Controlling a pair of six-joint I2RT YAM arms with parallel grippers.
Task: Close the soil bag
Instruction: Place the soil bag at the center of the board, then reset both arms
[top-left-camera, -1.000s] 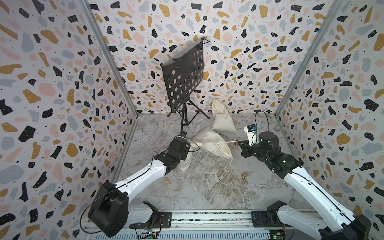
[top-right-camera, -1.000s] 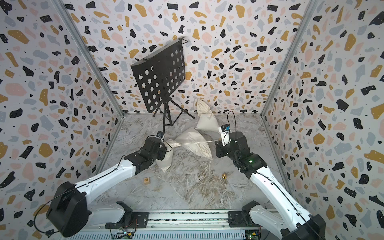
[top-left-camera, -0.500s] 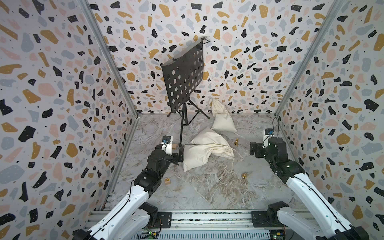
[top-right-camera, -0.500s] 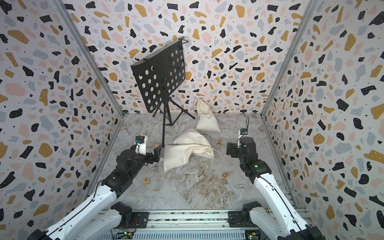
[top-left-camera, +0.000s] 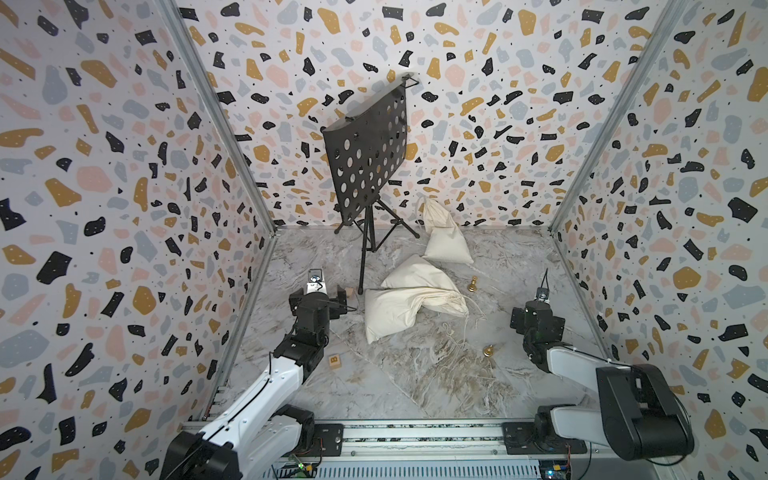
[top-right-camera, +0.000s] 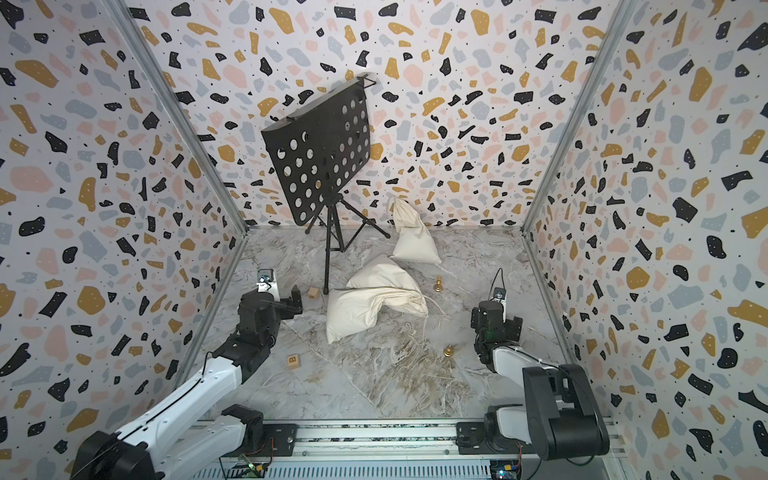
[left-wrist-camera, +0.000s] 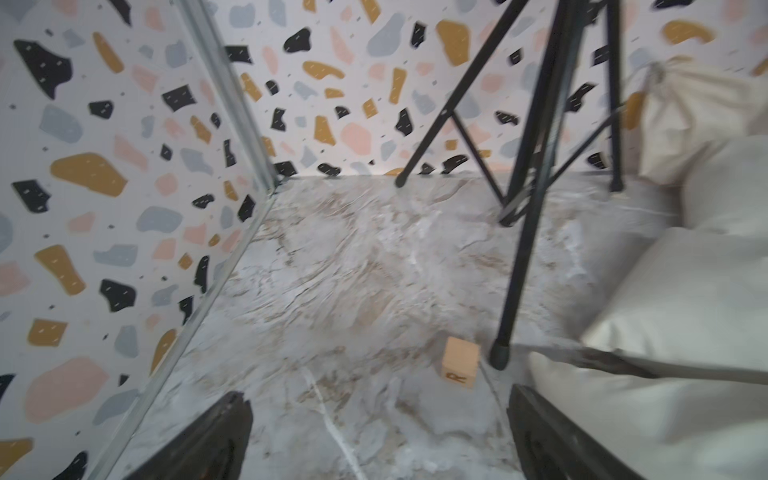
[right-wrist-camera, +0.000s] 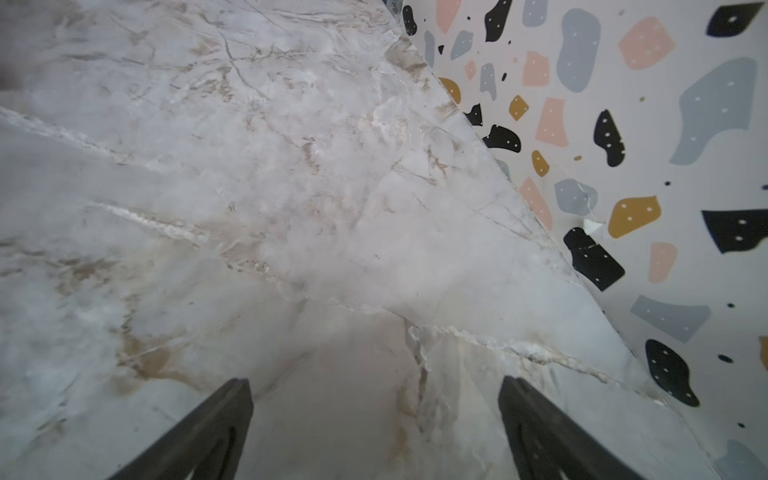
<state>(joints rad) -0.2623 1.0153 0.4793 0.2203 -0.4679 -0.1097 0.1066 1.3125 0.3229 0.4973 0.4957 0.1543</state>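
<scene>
The soil bag (top-left-camera: 399, 311) (top-right-camera: 361, 309) is a cream cloth sack lying mid-floor in both top views. Its mouth (top-left-camera: 457, 305) is gathered tight and its drawstrings (top-left-camera: 459, 332) trail slack on the floor. My left gripper (top-left-camera: 319, 295) (top-right-camera: 272, 300) hovers to the left of the bag, open and holding nothing. In the left wrist view the left gripper (left-wrist-camera: 378, 415) has wide-spread jaws over bare marble, with the bag (left-wrist-camera: 685, 311) off to one side. My right gripper (top-left-camera: 537, 320) (top-right-camera: 496, 322) sits far right near the wall, open and empty. The right wrist view shows the right gripper (right-wrist-camera: 374, 399) over floor only.
A black music stand (top-left-camera: 365, 162) stands on a tripod behind the bag, one leg (left-wrist-camera: 523, 249) close to my left gripper. A second cream bag (top-left-camera: 444, 245) leans at the back wall. Two gold pawns (top-left-camera: 472, 284) (top-left-camera: 489, 351) and wooden blocks (top-left-camera: 333, 360) (left-wrist-camera: 459, 361) lie around.
A second ago both grippers held the drawstring taut on either side of the bag. They have let go, opened, and drawn back to the sides; the strings lie slack.
</scene>
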